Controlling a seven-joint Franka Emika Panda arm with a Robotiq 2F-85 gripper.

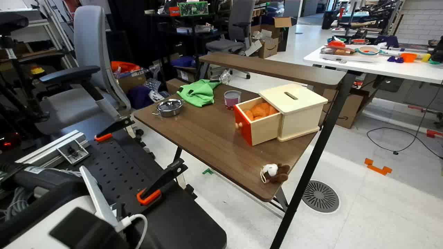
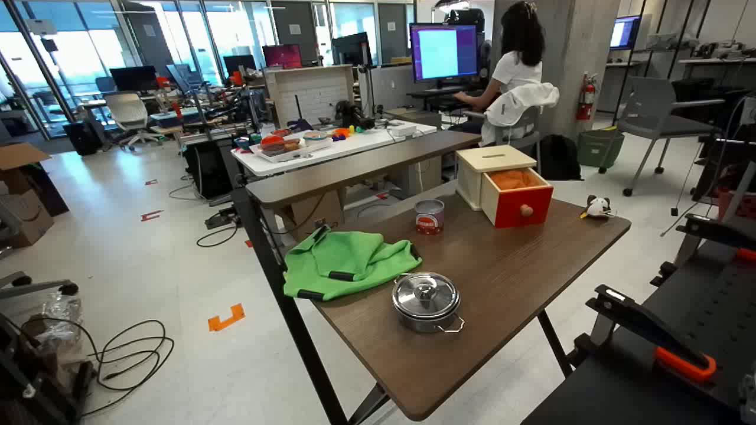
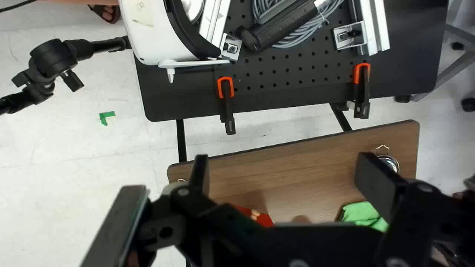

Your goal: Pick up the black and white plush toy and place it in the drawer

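A small plush toy [image 1: 276, 173], white with dark brown parts and a thin loop, lies near a corner of the brown table; it also shows in an exterior view [image 2: 598, 208]. The drawer [image 1: 258, 125] with a red front and round knob is pulled out of a pale wooden box [image 1: 301, 114]; an orange fuzzy thing [image 1: 260, 110] lies inside. In the wrist view a piece of the red drawer front [image 3: 264, 219] shows. My gripper [image 3: 285, 167] is open and empty, high above the table. The toy is hidden there behind the gripper, apart from perhaps its loop.
On the table [image 1: 207, 135] stand a lidded metal pot [image 1: 169, 107], a purple-labelled can [image 1: 232, 99] and a green cloth [image 1: 199, 92]. A raised shelf [image 1: 270, 67] runs along one side. Clamps [image 1: 148, 197] sit on the black robot bench.
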